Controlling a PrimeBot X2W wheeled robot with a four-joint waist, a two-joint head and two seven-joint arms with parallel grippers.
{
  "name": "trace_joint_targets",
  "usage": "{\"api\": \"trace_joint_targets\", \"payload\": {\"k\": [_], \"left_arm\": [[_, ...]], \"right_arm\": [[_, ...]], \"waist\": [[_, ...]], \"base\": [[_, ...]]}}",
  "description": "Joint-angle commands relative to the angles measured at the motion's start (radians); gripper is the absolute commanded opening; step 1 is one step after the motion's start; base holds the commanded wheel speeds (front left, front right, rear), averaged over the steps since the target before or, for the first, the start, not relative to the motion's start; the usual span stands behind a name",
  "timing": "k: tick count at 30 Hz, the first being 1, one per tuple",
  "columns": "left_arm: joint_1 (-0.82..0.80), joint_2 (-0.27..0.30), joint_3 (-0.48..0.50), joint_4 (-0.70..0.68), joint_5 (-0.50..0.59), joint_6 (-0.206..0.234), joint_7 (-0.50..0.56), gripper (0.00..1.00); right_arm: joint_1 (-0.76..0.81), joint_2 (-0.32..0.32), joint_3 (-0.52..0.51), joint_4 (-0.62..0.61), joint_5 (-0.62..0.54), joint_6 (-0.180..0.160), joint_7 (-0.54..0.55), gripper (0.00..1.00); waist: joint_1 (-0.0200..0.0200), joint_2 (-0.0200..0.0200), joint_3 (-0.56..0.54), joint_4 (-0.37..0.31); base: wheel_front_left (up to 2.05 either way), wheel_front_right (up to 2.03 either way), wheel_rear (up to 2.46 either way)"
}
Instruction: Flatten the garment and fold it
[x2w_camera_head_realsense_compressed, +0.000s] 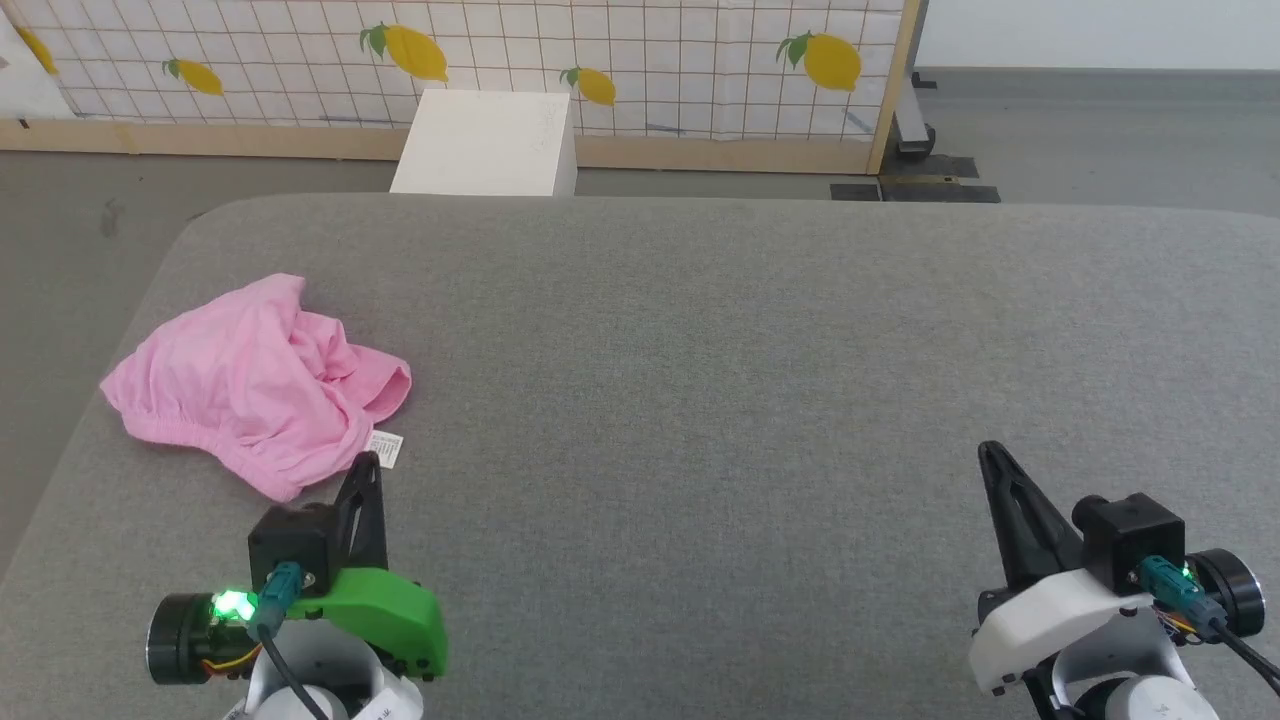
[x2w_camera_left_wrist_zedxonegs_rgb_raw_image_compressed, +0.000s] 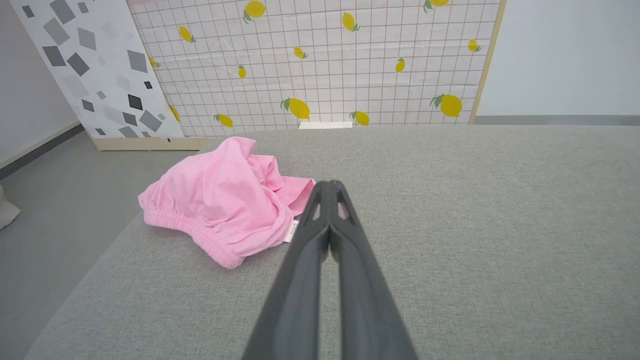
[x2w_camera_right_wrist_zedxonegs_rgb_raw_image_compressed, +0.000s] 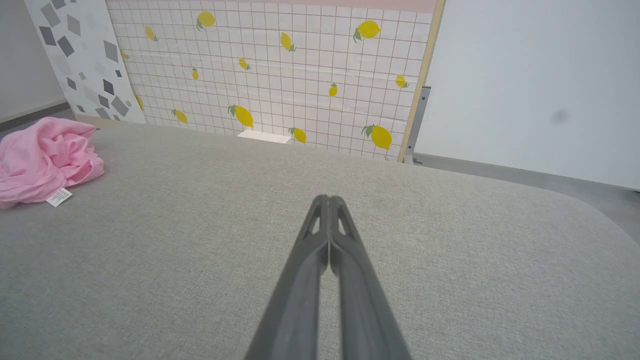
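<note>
Head view: the pink shorts (x2w_camera_head_realsense_compressed: 250, 385) lie crumpled at the far left of the grey table (x2w_camera_head_realsense_compressed: 700, 350), near its edge, with the care label (x2w_camera_head_realsense_compressed: 386, 447) poking out on my side. L gripper (x2w_camera_head_realsense_compressed: 366, 466) sits just beside that label, fingers pressed together, holding nothing. R gripper (x2w_camera_head_realsense_compressed: 992, 458) is likewise closed & empty, well apart from the cloth.

Step in hand, I reckon: reach & spread. I'd open L first and pinch the elastic waistband (x2w_camera_left_wrist_zedxonegs_rgb_raw_image_compressed: 202, 236), not the loose bunch, then bring R across for the other side.

Count: 1 shorts, 1 label, 2 grippers, 1 white box (x2w_camera_head_realsense_compressed: 487, 142) behind the table.
</note>
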Motion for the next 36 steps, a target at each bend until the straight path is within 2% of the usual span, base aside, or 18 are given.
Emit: {"api": "trace_joint_targets", "payload": {"k": [1, 19, 20, 36], "left_arm": [[0.012, -0.005, 0.002, -0.003, 0.01, -0.001, 0.001, 0.0], [0.012, -0.005, 0.002, -0.003, 0.01, -0.001, 0.001, 0.0], [0.0, 0.0, 0.0, 0.0, 0.0, 0.0, 0.0, 1.0], [0.001, 0.002, -0.004, 0.001, -0.002, -0.001, -0.001, 1.0]], "right_arm": [[-0.015, 0.003, 0.001, -0.004, -0.006, -0.002, 0.0, 0.0], [-0.015, 0.003, 0.001, -0.004, -0.006, -0.002, 0.0, 0.0], [0.0, 0.0, 0.0, 0.0, 0.0, 0.0, 0.0, 1.0], [-0.001, 0.0, -0.002, 0.0, -0.001, 0.0, -0.003, 1.0]], "waist": [[0.0, 0.0, 0.0, 0.0], [0.0, 0.0, 0.0, 0.0], [0.0, 0.0, 0.0, 0.0], [0.0, 0.0, -0.001, 0.0]], "base": [[0.0, 0.0, 0.0], [0.0, 0.0, 0.0], [0.0, 0.0, 0.0], [0.0, 0.0, 0.0]]}}
